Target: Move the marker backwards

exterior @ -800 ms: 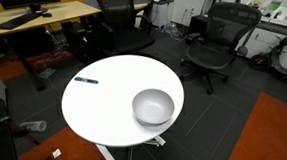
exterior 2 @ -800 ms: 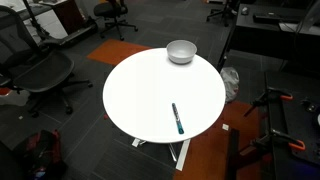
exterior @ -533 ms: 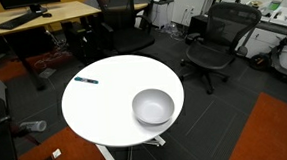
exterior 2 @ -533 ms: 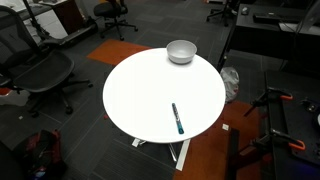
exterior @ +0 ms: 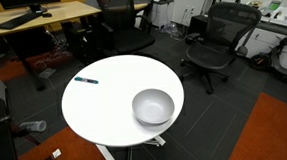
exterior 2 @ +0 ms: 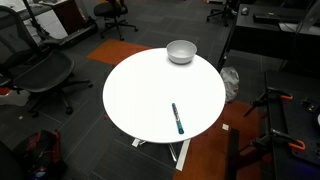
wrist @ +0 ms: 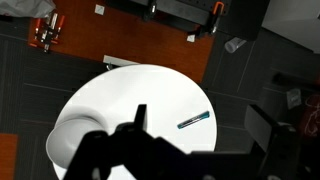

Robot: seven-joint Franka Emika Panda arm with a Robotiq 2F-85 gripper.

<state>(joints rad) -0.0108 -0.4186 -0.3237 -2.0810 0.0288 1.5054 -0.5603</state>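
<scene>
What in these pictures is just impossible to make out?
- Robot arm: outside the frame of both exterior views. Only the gripper shows, in the wrist view, as a dark blurred silhouette.
- Marker: too small in every view to read any print or tell which end is the cap.
- Bowl: in the wrist view, partly hidden behind the gripper.

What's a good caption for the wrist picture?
The open tool hangs high above a round white table, the marker lying below.
</scene>
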